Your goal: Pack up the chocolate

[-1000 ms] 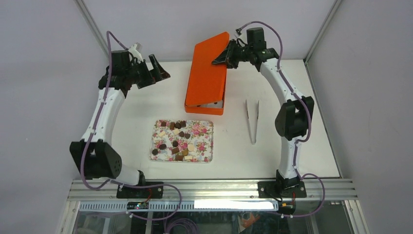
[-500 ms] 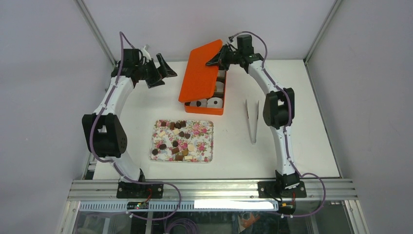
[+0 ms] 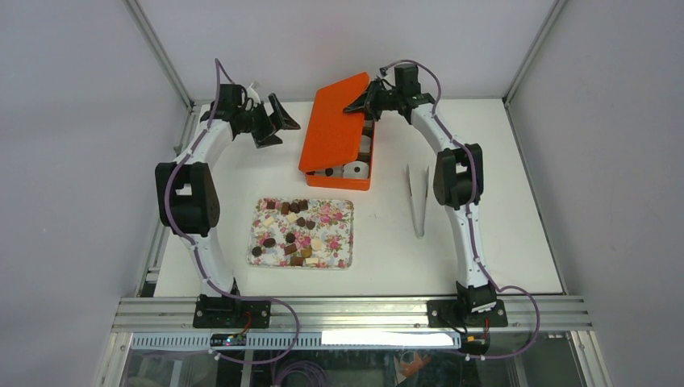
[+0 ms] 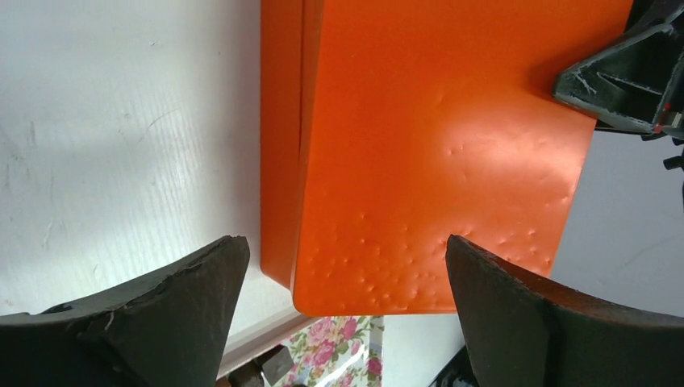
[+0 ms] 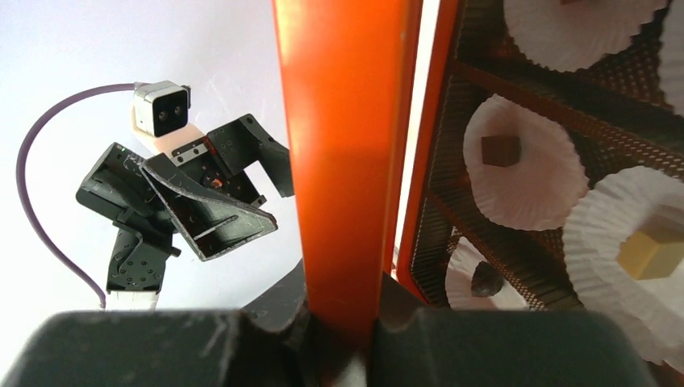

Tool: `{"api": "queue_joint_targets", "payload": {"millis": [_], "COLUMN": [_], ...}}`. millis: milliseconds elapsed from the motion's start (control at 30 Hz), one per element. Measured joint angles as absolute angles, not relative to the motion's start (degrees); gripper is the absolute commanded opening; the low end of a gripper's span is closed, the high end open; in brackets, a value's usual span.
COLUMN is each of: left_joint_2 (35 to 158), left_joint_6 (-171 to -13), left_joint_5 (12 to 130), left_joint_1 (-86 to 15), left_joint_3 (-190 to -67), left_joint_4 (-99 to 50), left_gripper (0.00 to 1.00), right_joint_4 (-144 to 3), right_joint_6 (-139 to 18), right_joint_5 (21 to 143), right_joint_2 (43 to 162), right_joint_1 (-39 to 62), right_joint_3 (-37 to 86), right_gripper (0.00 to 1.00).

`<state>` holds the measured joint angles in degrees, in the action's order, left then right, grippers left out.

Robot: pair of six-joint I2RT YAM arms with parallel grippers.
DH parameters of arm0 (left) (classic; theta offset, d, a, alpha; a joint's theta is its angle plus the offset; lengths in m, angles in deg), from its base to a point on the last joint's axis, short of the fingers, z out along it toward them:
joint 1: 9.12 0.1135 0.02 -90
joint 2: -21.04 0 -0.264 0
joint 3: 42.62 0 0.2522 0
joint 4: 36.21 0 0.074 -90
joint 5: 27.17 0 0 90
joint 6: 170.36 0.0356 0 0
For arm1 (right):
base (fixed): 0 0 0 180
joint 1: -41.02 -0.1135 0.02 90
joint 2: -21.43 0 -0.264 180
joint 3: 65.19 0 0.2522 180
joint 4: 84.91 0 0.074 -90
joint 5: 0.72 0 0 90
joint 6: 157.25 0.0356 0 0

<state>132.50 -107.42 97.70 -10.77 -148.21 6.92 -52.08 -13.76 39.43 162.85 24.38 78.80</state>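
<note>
While my right fingers (image 5: 202,347) pinch the raised edge of the orange lid (image 5: 347,145), their tips are lost against it. From above, the tilted lid hides most of the orange box (image 3: 356,182), and paper cups (image 3: 353,169) show only at the near end and along the right side. My left fingers (image 4: 145,322) are spread wide, clear of the lid, facing it from the far-left corner of the counter (image 3: 500,242). Pale tweezers (image 3: 418,197) lie right of the box. Most chocolate (image 3: 292,234) sits on the floral tray (image 3: 343,234) toward the near edge, well apart from both pairs of fingers. A few pieces rest in cups just beside my right fingers.
</note>
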Motion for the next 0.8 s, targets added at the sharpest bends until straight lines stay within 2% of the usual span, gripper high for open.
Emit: {"api": "queue_joint_targets", "payload": {"millis": [400,800], "left_joint_2": [139.6,141.2], "left_joint_6": [-110.0,-111.0], "left_joint_5": [99.6,100.6], "left_joint_1": [-11.8,-14.7], "left_joint_3": [-149.8,-150.5], "left_joint_4": [3.4,1.8], "left_gripper": [0.96,0.95], "right_joint_4": [-54.0,-56.3], "right_joint_6": [-13.1,-12.4], "right_joint_5": [35.4,32.0], "right_joint_2": [165.2,165.6], "right_joint_1": [26.9,27.2], "right_joint_3": [78.8,77.7], "right_gripper": [0.0,0.0]}}
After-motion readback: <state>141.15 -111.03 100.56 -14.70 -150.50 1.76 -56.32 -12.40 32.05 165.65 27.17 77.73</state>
